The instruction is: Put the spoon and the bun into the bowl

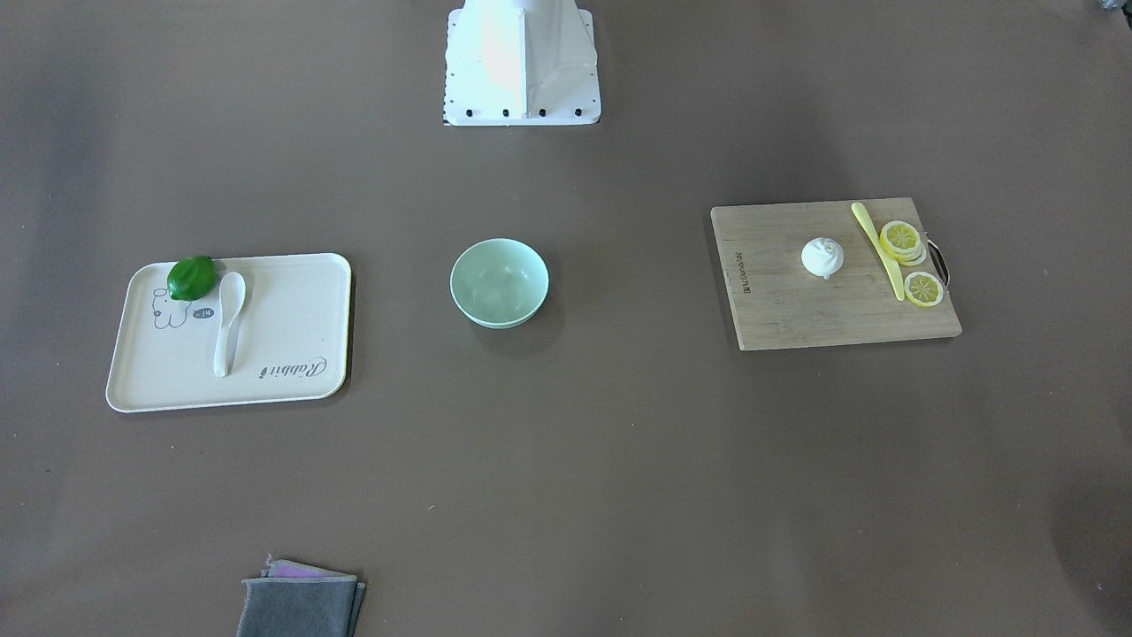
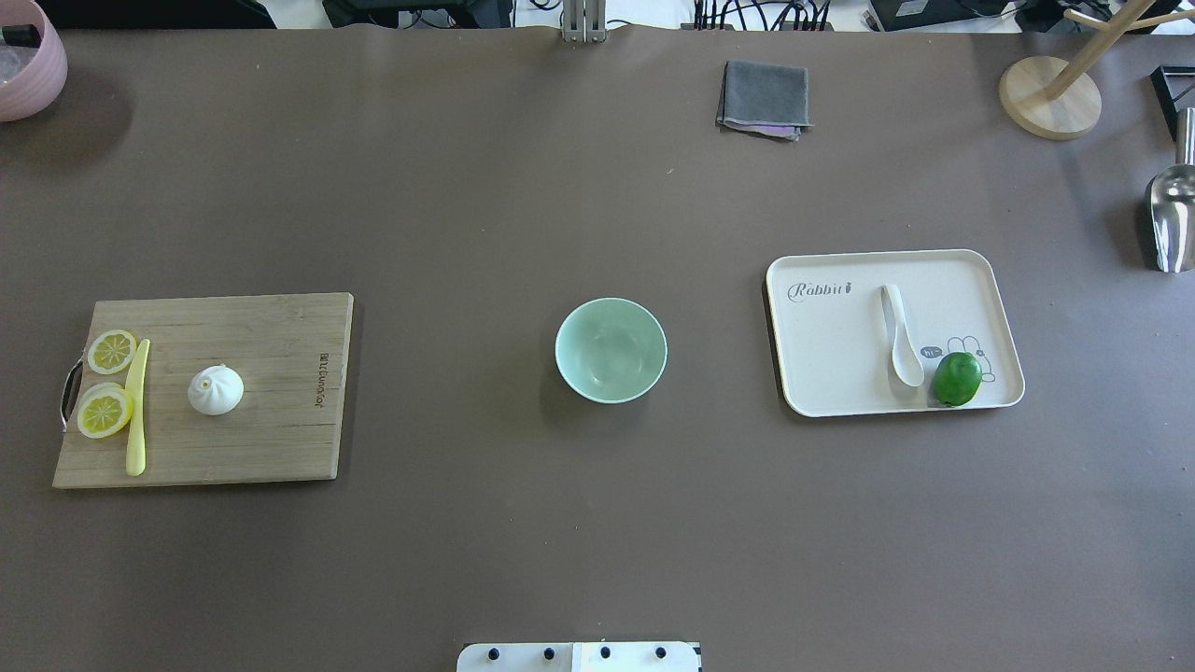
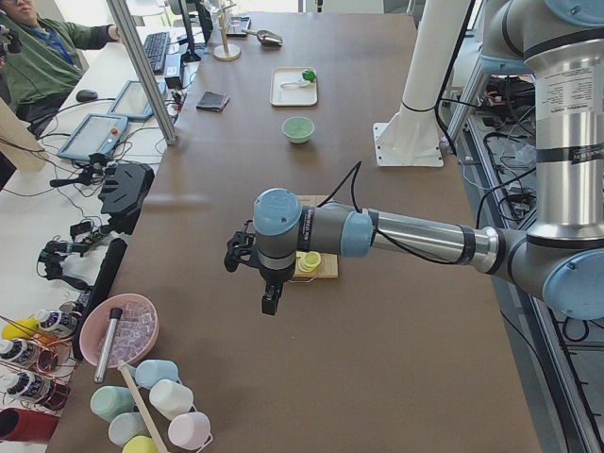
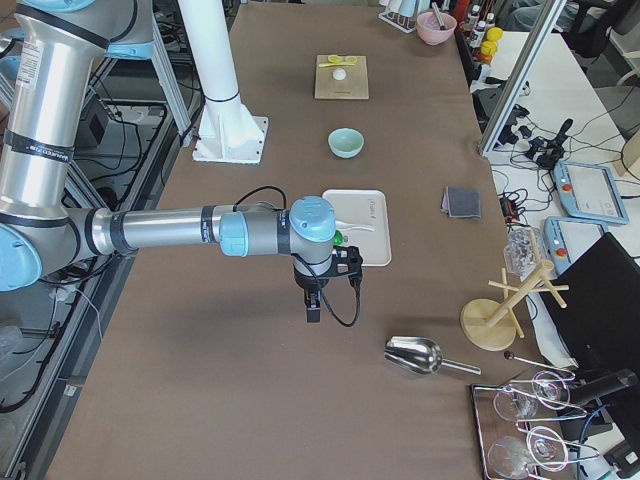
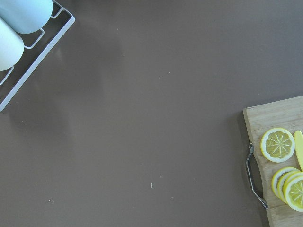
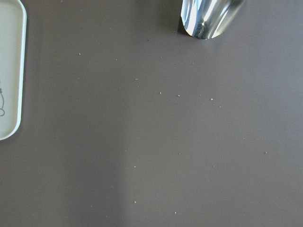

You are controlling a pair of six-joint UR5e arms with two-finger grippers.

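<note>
The white spoon (image 2: 901,341) lies on a cream tray (image 2: 822,373) on the right of the overhead view, next to a green lime (image 2: 957,378). The white bun (image 2: 216,389) sits on a wooden cutting board (image 2: 280,439) on the left. The mint-green bowl (image 2: 611,350) stands empty between them. My left gripper (image 3: 269,304) shows only in the exterior left view, hanging above the table outside the board's end. My right gripper (image 4: 312,312) shows only in the exterior right view, above the table outside the tray. I cannot tell whether either is open or shut.
Lemon slices (image 2: 105,409) and a yellow knife (image 2: 136,406) lie on the board's left part. A folded grey cloth (image 2: 764,98) lies at the far side. A metal scoop (image 2: 1172,219), a wooden stand (image 2: 1050,93) and a pink bowl (image 2: 28,65) sit at the table's ends.
</note>
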